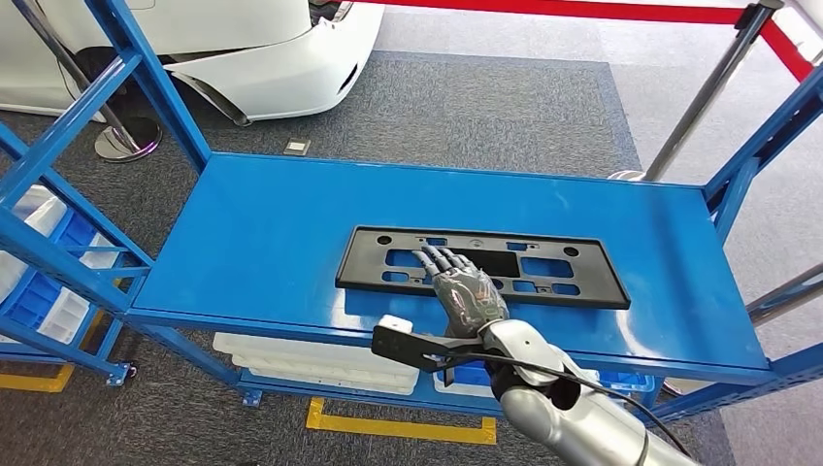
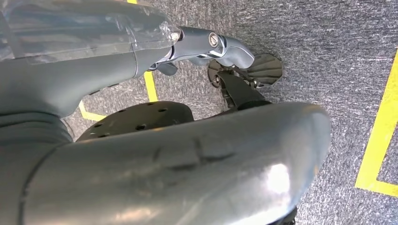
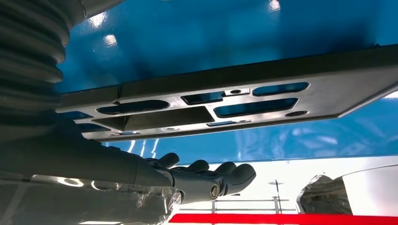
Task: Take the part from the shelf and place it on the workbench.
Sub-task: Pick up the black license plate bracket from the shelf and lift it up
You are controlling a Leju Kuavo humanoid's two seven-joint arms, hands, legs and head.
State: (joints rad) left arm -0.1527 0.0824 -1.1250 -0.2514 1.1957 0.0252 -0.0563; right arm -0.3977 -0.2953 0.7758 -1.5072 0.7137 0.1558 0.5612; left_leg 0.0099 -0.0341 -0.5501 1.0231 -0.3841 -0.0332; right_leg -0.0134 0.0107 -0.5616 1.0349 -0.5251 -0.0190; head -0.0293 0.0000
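Observation:
The part, a flat black rectangular plate (image 1: 582, 277) with several cut-outs, lies on the top board of the blue shelf (image 1: 252, 233). My right hand (image 1: 466, 291) reaches over the plate's near edge, fingers stretched forward above its middle. In the right wrist view the fingers (image 3: 206, 176) are straight and together, with a gap between them and the plate (image 3: 328, 79); nothing is in the hand. My left hand (image 2: 141, 42) hangs by my side over the grey carpet, a finger straight, holding nothing.
Blue uprights rise at the shelf's corners (image 1: 146, 78). White bins (image 1: 311, 359) sit on the lower level, and blue and white bins (image 1: 49, 291) stand at the left. Behind are a white car (image 1: 243, 39), a stanchion base (image 1: 126, 141) and red barrier tape (image 1: 582, 10).

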